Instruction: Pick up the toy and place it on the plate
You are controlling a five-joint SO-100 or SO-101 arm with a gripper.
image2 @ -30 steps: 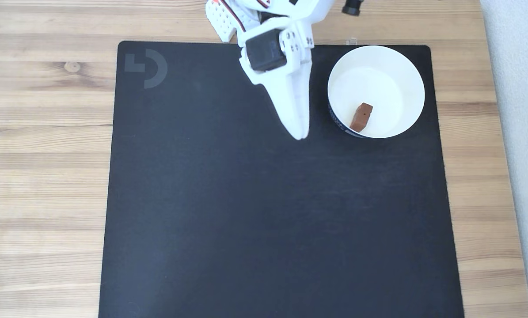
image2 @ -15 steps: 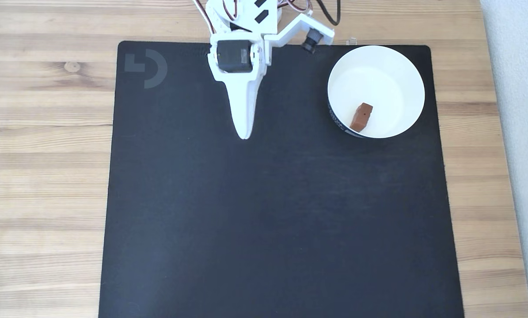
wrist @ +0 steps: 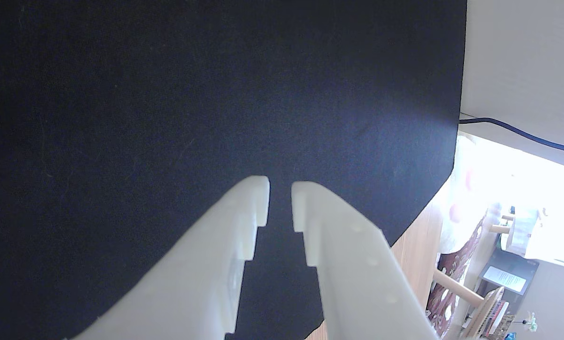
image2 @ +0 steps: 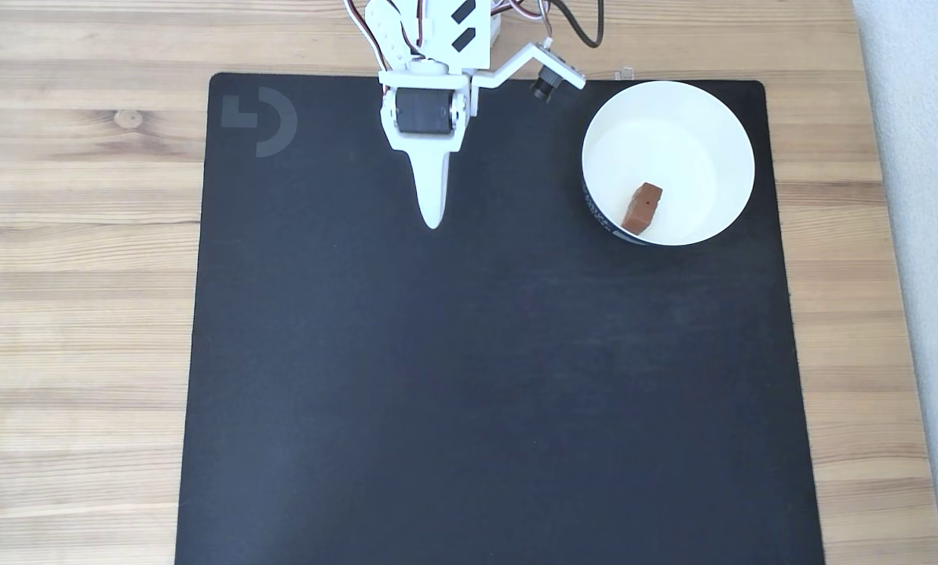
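Your toy (image2: 642,208) lies in the plate (image2: 739,149), upper right; it looks light and stiff, so grip its long sides. The claw (wrist: 280,185) is narrow and empty.

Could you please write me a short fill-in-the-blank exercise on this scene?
1. The small reddish-brown toy block lies inside the round white ____.
2. The white two-finger gripper holds ____ between its fingers.
3. The glossy white plate stands on the black ____.
4. In the fixed view, the gripper is to the ____ of the plate.

Missing words: plate; nothing; mat; left
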